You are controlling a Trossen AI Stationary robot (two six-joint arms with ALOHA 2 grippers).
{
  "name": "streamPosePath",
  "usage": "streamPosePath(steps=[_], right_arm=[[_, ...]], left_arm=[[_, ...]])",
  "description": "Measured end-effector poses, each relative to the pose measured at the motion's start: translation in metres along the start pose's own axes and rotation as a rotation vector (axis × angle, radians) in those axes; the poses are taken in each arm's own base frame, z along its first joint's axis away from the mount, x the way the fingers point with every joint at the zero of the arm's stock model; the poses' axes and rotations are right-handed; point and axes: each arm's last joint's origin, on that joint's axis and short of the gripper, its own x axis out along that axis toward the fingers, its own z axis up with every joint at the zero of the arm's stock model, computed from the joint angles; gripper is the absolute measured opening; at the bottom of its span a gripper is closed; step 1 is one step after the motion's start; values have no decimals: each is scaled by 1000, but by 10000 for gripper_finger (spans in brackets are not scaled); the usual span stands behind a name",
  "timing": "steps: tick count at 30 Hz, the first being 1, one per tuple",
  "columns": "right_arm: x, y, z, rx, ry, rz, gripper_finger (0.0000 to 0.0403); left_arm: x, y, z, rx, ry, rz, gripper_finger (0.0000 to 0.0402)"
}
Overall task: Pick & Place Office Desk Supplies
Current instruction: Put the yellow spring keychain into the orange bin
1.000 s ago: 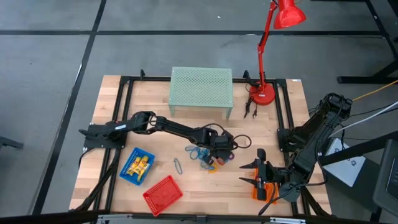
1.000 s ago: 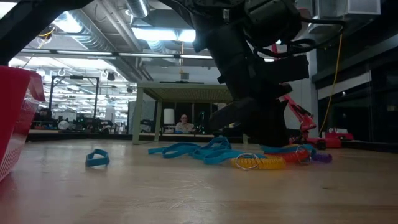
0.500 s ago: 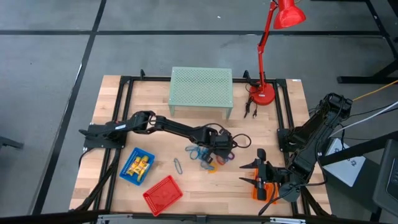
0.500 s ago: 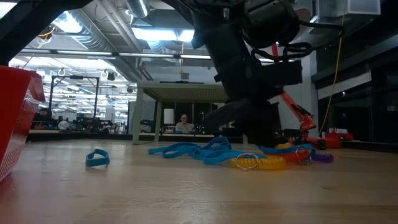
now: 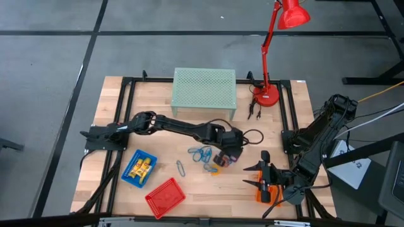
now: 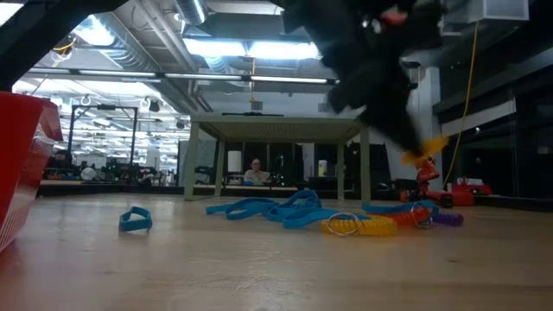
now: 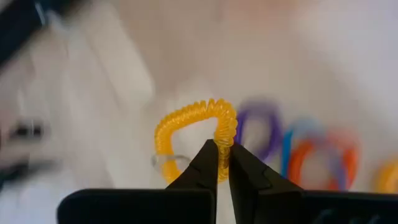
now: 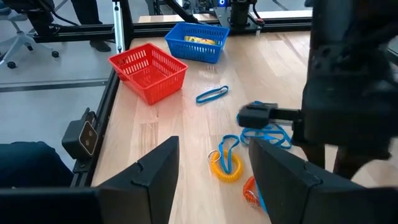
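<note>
Yellow coil ring pinched at one edge between the clenched fingers of the left gripper, lifted above the wooden table over the pile of supplies. Blue loops and more coil rings lying on the wood below, near the table's middle. Right gripper spread wide, grasping nothing, parked near the table's front right edge beside an orange basket.
</note>
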Motion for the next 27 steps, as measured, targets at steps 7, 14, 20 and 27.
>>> streamPosePath(steps=[7,14,20,27], right_arm=[[-8,3,5,-92,-116,-71,196],[-44,13,19,-88,-224,49,196],[-69,11,10,-75,-254,29,196],[-67,-5,-15,33,-200,-52,196]], left_arm=[[-3,-3,22,-62,-272,-114,11],[-3,5,11,-162,-277,-278,5],[-13,11,13,-155,-328,-319,4],[-75,18,38,-99,-484,-340,4]])
